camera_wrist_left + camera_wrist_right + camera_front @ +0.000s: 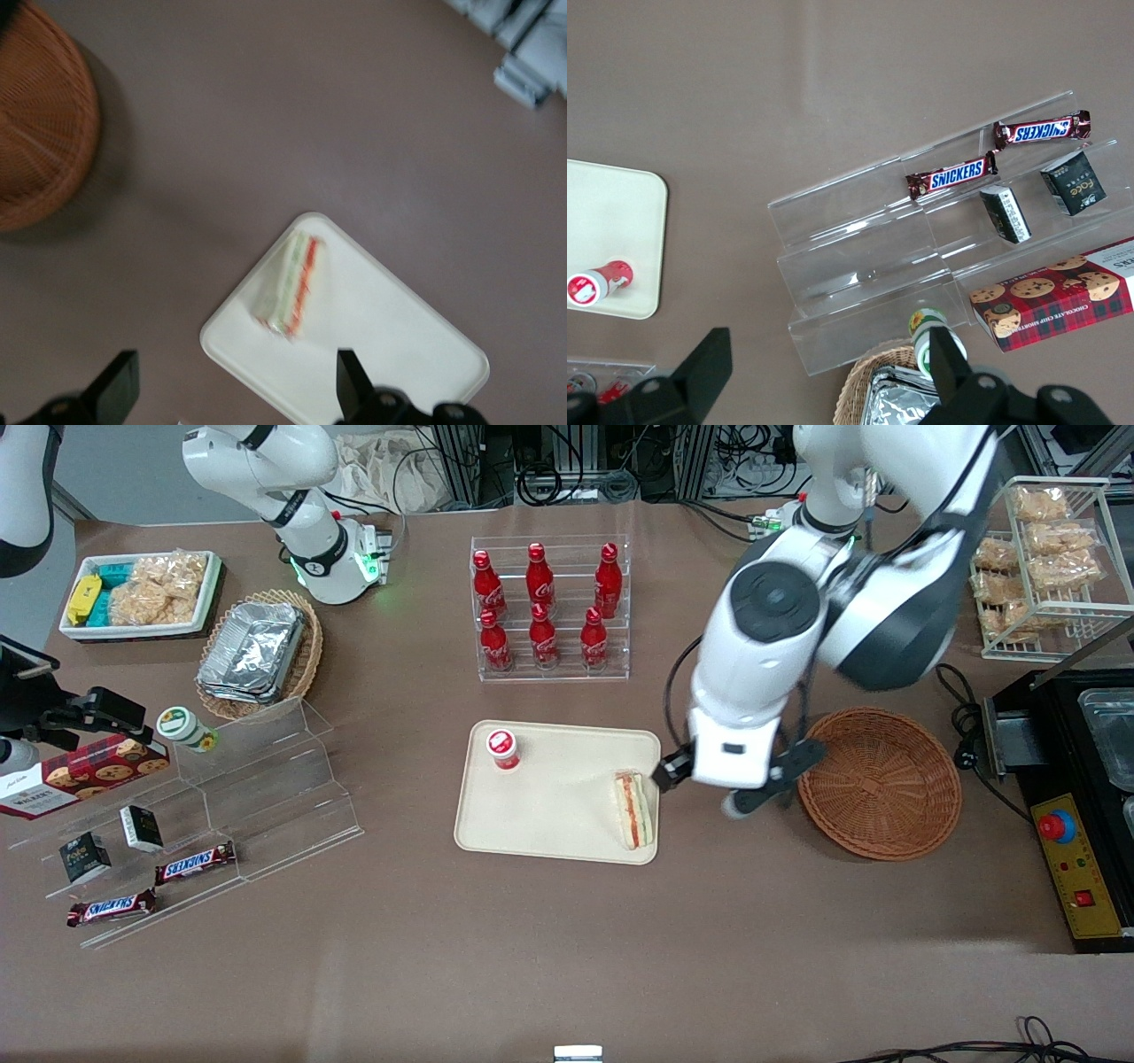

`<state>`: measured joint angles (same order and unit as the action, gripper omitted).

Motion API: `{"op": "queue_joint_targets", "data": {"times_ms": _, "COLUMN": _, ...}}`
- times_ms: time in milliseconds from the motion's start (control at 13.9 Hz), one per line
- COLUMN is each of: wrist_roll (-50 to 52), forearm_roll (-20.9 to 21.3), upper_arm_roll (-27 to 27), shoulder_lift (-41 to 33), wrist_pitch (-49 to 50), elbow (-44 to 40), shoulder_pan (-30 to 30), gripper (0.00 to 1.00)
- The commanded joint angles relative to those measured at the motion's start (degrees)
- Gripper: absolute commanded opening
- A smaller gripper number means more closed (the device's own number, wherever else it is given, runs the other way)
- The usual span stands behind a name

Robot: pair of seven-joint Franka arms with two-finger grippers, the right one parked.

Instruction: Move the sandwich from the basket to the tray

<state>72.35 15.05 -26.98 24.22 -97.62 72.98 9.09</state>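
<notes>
Wedge sandwich on smooth tray, gripper open above

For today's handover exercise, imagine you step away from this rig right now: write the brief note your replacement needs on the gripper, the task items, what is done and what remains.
Gripper: open, holding nothing, raised above the table between tray and basket.
Sandwich: lying on the tray, at the edge nearest the basket, clear of the fingers.
Basket: nothing in it.
A small red-capped bottle also stands on the tray.
Done: sandwich moved from basket to tray.
Left: probably only pulling the arm clear.
</notes>
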Motion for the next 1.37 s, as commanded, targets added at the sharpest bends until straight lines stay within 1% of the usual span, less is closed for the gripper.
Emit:
{"op": "queue_joint_targets", "data": {"times_ms": 0, "wrist_roll": -6.7, "forearm_roll": -3.0, "upper_arm_roll": -0.4, "shoulder_lift": -8.2, "wrist_pitch": 1.3, "elbow": 5.8, "shoulder_pan": -6.2, "gripper": 1.0}}
{"op": "queue_joint_targets", "data": {"times_ms": 72, "wrist_roll": -10.9, "forearm_roll": -4.7, "upper_arm_roll": -0.2, "shoulder_lift": -10.6, "wrist_pitch": 2.1, "elbow": 7.9, "shoulder_pan": -7.6, "gripper": 1.0}}
{"op": "queue_joint_targets", "data": {"times_ms": 144, "wrist_roll": -13.9, "forearm_roll": -5.1, "upper_arm_roll": 0.3, "shoulder_lift": -12.8, "wrist_pitch": 2.6, "elbow": 9.7, "shoulder_pan": -8.1, "gripper": 1.0}}
{"op": "queue_joint_targets", "data": {"times_ms": 288, "wrist_roll": -19.7, "forearm_roll": -5.8, "upper_arm_roll": 4.7, "shoulder_lift": -16.3, "wrist_pitch": 2.9, "elbow": 13.1, "shoulder_pan": -7.7, "gripper": 1.0}}
{"op": "queue_joint_targets", "data": {"times_ms": 360, "wrist_roll": -23.1, "forearm_roll": -7.2, "upper_arm_roll": 6.5, "shoulder_lift": -17.9, "wrist_pitch": 2.9, "elbow": 14.7, "shoulder_pan": -7.6, "gripper": 1.0}}
{"op": "queue_joint_targets", "data": {"times_ms": 432, "wrist_roll": -27.4, "forearm_roll": -8.7, "upper_arm_roll": 9.1, "shoulder_lift": -19.9, "wrist_pitch": 2.9, "elbow": 16.1, "shoulder_pan": -7.3, "gripper": 1.0}}
{"op": "queue_joint_targets", "data": {"times_ms": 577, "wrist_roll": -37.3, "forearm_roll": -11.5, "upper_arm_roll": 17.1, "shoulder_lift": -23.8, "wrist_pitch": 3.0, "elbow": 19.4, "shoulder_pan": -4.7, "gripper": 1.0}}
{"op": "queue_joint_targets", "data": {"times_ms": 865, "wrist_roll": -52.5, "forearm_roll": -14.2, "upper_arm_roll": 25.8, "shoulder_lift": -30.4, "wrist_pitch": 3.1, "elbow": 25.4, "shoulder_pan": -3.5, "gripper": 1.0}}
{"op": "queue_joint_targets", "data": {"times_ms": 1081, "wrist_roll": -60.4, "forearm_roll": -14.9, "upper_arm_roll": 29.3, "shoulder_lift": -33.8, "wrist_pitch": 3.7, "elbow": 28.8, "shoulder_pan": -3.4, "gripper": 1.0}}
{"op": "queue_joint_targets", "data": {"times_ms": 1297, "wrist_roll": -62.4, "forearm_roll": -14.9, "upper_arm_roll": 30.8, "shoulder_lift": -37.0, "wrist_pitch": 5.3, "elbow": 30.1, "shoulder_pan": -3.4, "gripper": 1.0}}
